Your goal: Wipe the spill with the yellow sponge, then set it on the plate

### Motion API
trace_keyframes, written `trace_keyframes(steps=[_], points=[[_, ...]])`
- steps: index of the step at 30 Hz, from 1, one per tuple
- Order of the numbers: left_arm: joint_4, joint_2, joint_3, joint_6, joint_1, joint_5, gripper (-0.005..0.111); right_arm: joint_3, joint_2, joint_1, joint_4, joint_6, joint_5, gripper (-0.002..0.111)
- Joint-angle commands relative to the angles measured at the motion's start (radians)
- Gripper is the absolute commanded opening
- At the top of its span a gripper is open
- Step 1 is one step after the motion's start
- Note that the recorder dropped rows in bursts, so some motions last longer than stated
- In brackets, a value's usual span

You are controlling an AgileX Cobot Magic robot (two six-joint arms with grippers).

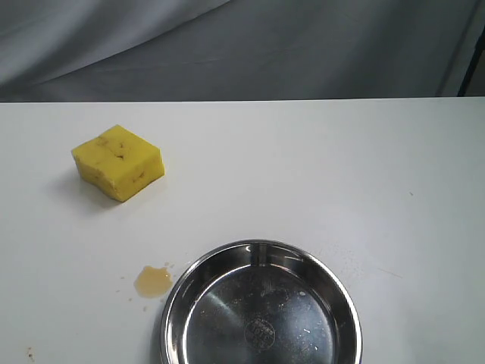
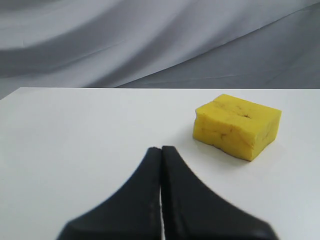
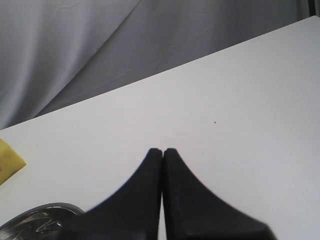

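Observation:
The yellow sponge (image 1: 119, 162) lies on the white table at the left, also seen in the left wrist view (image 2: 236, 125) and as a corner in the right wrist view (image 3: 9, 161). The amber spill (image 1: 154, 281) sits near the front, just left of the steel plate (image 1: 261, 250), whose rim shows in the right wrist view (image 3: 35, 214). Neither arm appears in the exterior view. My left gripper (image 2: 161, 149) is shut and empty, a short way from the sponge. My right gripper (image 3: 162, 150) is shut and empty over bare table.
A grey cloth backdrop (image 1: 242, 45) hangs behind the table's far edge. Tiny brown droplets (image 1: 30, 353) dot the table near the front left corner. The white tabletop (image 1: 341, 174) stretches to the right of the sponge.

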Motion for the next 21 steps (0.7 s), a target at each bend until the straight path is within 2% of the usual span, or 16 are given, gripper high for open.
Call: trace_keyframes(steps=[1,8,14,16,17,19,21], points=[[-0.001,-0.002,0.005,-0.001,0.002,-0.003,0.0,0.004,-0.006,-0.005,-0.01,-0.001,-0.029,0.0],[-0.001,-0.002,0.005,-0.001,0.002,-0.003,0.0,0.004,-0.006,-0.005,-0.006,0.001,-0.2,0.0],[-0.001,-0.002,0.005,-0.001,0.002,-0.003,0.0,0.004,-0.006,-0.005,0.019,0.007,-0.488,0.0],[-0.001,-0.002,0.005,-0.001,0.002,-0.003,0.0,0.004,-0.006,-0.005,0.084,0.135,-0.638,0.0],[-0.001,-0.002,0.005,-0.001,0.002,-0.003,0.0,0.004,-0.006,-0.005,0.084,0.31,-0.672,0.0],[-0.001,-0.002,0.005,-0.001,0.002,-0.003,0.0,-0.034,-0.006,-0.005,-0.026,0.453,-0.649,0.0],[-0.001,-0.002,0.005,-0.001,0.002,-0.003,0.0,-0.151,-0.006,-0.005,-0.274,0.478,-0.473,0.0]])
